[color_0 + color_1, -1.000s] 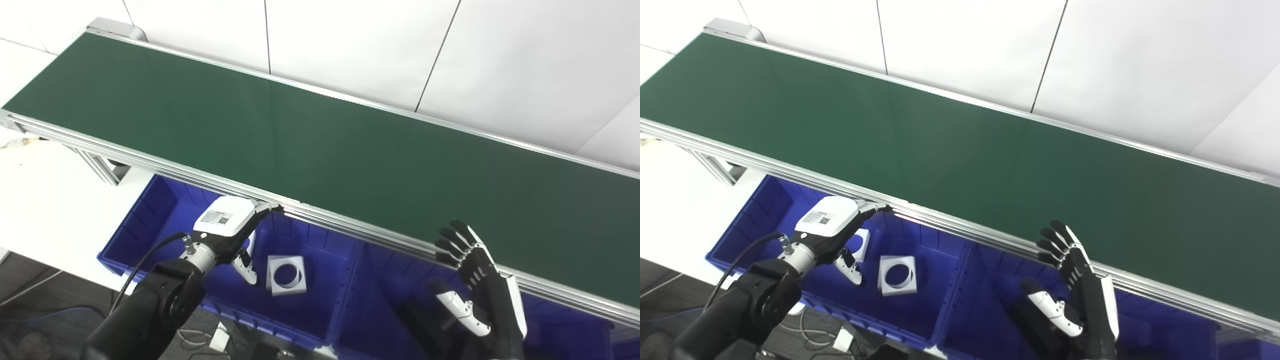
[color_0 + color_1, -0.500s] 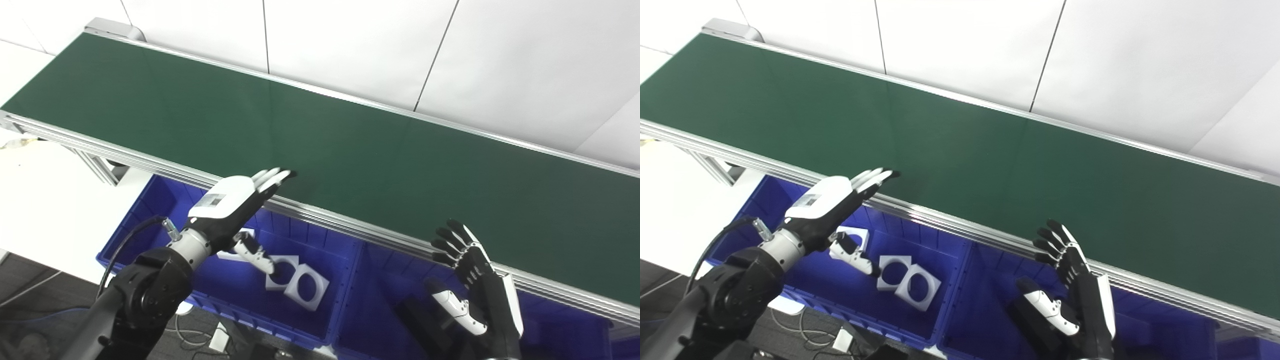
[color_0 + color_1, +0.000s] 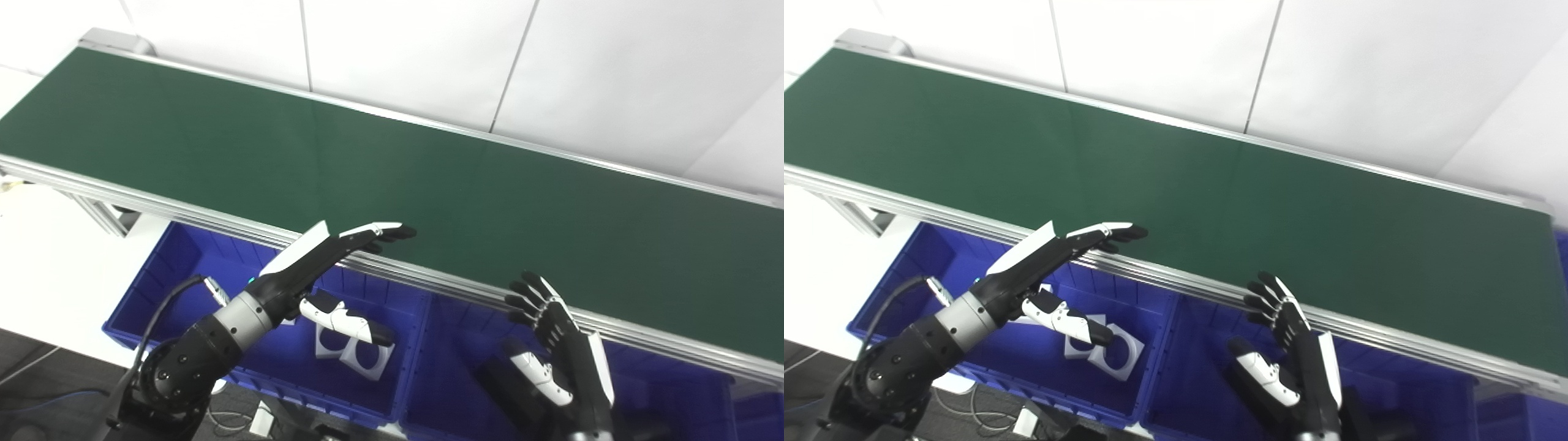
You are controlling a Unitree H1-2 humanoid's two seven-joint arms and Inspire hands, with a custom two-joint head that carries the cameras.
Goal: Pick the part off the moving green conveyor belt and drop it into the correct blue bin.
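Observation:
The green conveyor belt (image 3: pixel 392 177) runs from upper left to lower right and carries no part in view. My left hand (image 3: pixel 318 257) is open and empty, fingers stretched over the belt's near rail, thumb hanging over the left blue bin (image 3: pixel 184 275). White square parts with round holes (image 3: pixel 361 358) lie in that bin, partly hidden by the thumb. My right hand (image 3: pixel 557 343) is open and empty, fingers up, over the middle blue bin (image 3: pixel 453 349), just below the near rail.
The belt's aluminium near rail (image 3: pixel 465 291) runs between the hands and the belt. Dark parts lie in the middle bin under my right hand. A white wall stands behind the belt. Cables (image 3: pixel 245 419) lie on the floor below the bins.
My left hand has risen from inside the left bin and reached forward over the rail. A second white part came to rest beside the first. The camera shifted slightly to the right.

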